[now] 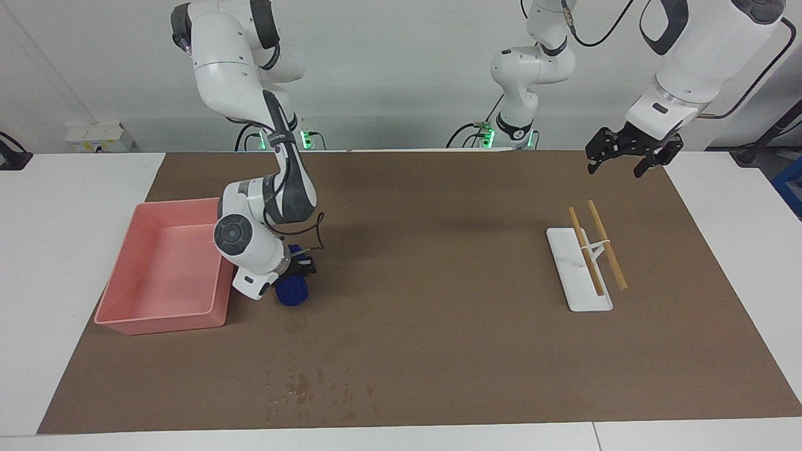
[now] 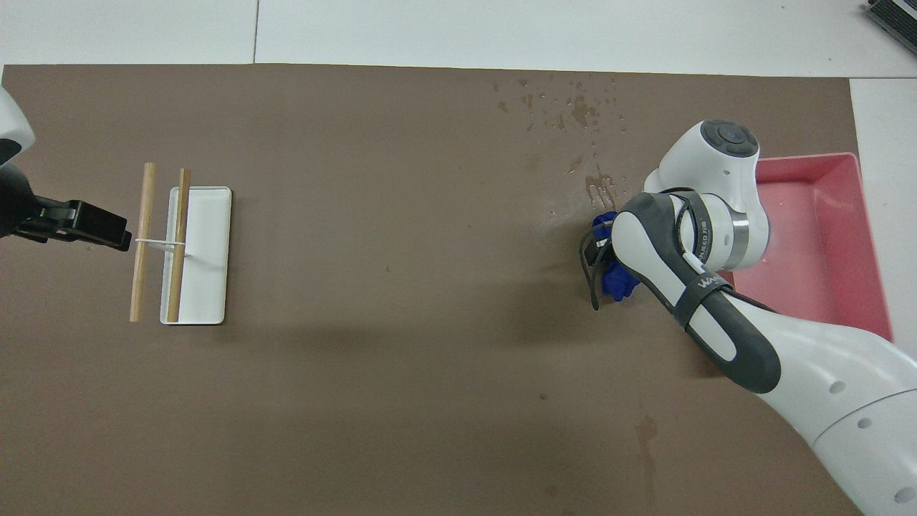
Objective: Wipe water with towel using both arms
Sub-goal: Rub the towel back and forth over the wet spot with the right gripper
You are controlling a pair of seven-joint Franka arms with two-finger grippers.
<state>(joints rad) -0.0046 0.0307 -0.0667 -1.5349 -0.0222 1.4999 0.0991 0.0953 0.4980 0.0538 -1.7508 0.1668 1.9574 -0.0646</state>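
Presently we have the right pincer [image 1: 294,275] clenched on the blue towel [image 1: 292,292] at centre-left of the facing view, beside the pink tray [image 1: 125,263], while the left pincer [image 1: 633,153] waits released at upper right; next, we judge, the towel must go down-frame over the water specks [image 1: 313,385].

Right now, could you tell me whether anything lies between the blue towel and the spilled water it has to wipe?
Nothing visible does. The right gripper holds the towel beside the pink tray; only bare brown mat lies between it and the water, farther from the robots.
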